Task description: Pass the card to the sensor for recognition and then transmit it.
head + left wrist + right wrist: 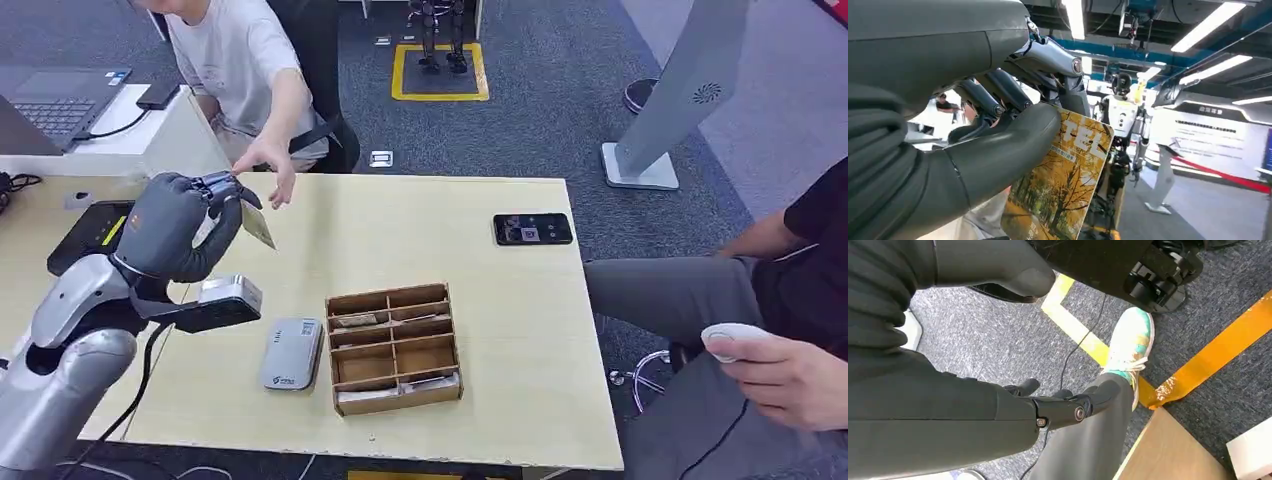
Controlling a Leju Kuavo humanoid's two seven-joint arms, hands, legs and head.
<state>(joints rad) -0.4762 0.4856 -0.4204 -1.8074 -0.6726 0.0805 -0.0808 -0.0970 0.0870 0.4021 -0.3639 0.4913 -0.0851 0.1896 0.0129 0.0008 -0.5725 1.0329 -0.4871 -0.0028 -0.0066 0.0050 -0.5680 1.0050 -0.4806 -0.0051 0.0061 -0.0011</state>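
**Card held up over the far-left of the worktop, a person's hand reaching for it**

The left robot hand [185, 225] is raised above the far-left part of the worktop [500, 330] and holds the card [256, 224], pinched between its thumb and its darker fingers [998, 95]. In the left wrist view the card's face carries a picture of yellow autumn trees and large pale letters. A person in a light shirt sits at the far-left edge of the worktop and stretches a hand [268, 165] towards the card; that hand is just beside the card's far edge, and whether it touches the card I cannot tell.

Below the raised arm, near the left edge, lies the grey sensor [291, 352], flat on the worktop. Just to its right stands a brown cardboard divider box [392, 345] with slips in some compartments. A black phone [532, 228] lies far right.

The right robot hand [1063, 407] hangs low beside the worktop above grey carpet, holding nothing, its fingers apart and loosely bent.
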